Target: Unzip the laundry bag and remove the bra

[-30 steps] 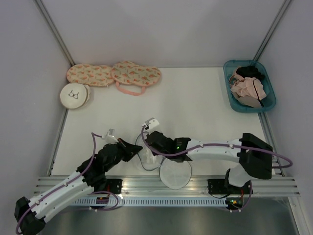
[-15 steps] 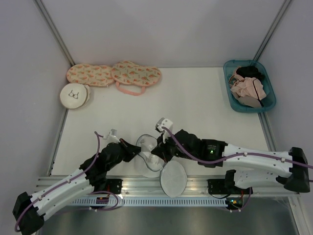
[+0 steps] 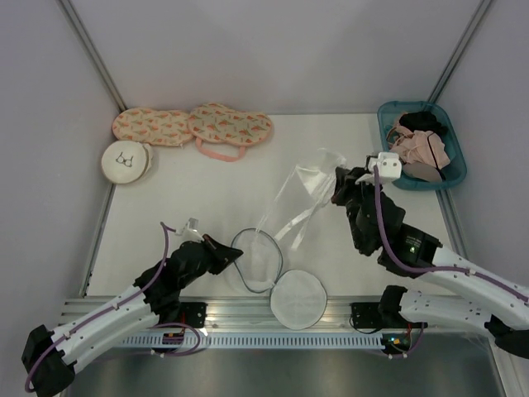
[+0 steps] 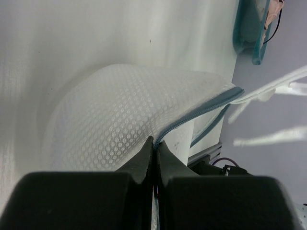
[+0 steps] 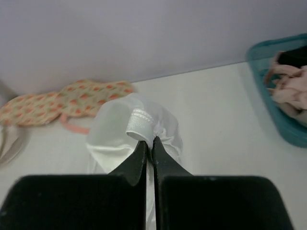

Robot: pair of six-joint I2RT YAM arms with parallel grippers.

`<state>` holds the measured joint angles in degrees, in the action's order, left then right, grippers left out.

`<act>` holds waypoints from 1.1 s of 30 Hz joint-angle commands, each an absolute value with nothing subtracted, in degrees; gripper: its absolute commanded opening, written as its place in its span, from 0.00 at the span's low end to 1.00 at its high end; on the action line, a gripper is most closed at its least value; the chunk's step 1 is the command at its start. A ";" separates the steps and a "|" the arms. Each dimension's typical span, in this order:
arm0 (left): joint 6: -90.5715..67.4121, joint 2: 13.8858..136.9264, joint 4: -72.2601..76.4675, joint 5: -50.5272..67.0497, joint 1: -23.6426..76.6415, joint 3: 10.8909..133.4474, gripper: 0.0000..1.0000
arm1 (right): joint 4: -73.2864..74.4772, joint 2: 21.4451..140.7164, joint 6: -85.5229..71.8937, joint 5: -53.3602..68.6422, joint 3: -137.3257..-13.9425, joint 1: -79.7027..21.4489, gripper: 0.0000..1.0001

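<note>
The right gripper (image 3: 338, 185) is clamped on the band of the small white soft-fabric bra (image 3: 304, 192), lifted above the table with its thin straps trailing toward the round white mesh laundry bag (image 3: 258, 263). The left gripper (image 3: 233, 251) pinches the bag's zipper rim. A strap could snag on that rim and drag the bag, or the narrow band could slip free.

Right wrist view: lower part of bra (image 5: 139, 129) hidden behind right jaws; teal basket (image 5: 274, 114) cut by right edge; cream pouch (image 5: 7, 143) cut by left edge.
Left wrist view: near rim of laundry bag (image 4: 120, 120) hidden behind left jaws.
Top view: strap ends perhaps inside bag rim, too thin to trace.
</note>
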<state>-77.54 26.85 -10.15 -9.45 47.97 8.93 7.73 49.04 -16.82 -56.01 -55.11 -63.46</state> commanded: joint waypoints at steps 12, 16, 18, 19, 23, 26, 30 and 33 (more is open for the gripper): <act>-77.08 26.11 -10.19 -3.96 47.72 9.05 0.02 | 3.53 71.09 -21.09 -38.34 -79.70 -10.41 0.01; -77.43 25.32 -11.42 -3.96 47.72 9.05 0.02 | 5.88 79.35 -21.44 -34.38 -90.33 -2.39 0.00; -77.87 25.40 -11.69 -3.69 47.72 8.97 0.02 | 7.81 84.44 -22.50 -31.75 -96.92 2.69 0.00; -78.13 25.57 -11.78 -3.60 47.72 8.96 0.02 | 8.52 86.29 -22.76 -31.47 -101.29 4.20 0.01; -78.22 25.84 -12.48 -3.43 47.72 9.58 0.02 | 9.49 94.72 -24.08 -30.06 -107.83 8.78 0.01; -77.87 25.84 -13.70 -3.69 47.72 10.63 0.02 | 9.31 99.03 -24.26 -29.01 -111.08 10.98 0.01; -77.87 26.01 -14.33 -4.57 47.72 11.07 0.02 | 9.85 103.62 -24.17 -28.13 -113.38 11.95 0.00; -78.13 26.71 -14.24 -4.66 47.72 11.07 0.02 | 9.76 106.61 -24.08 -28.12 -112.42 12.39 0.00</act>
<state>-77.54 25.93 -13.63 -4.38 47.97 9.04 9.72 104.44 -23.40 -29.58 -110.80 12.01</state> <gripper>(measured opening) 0.025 0.021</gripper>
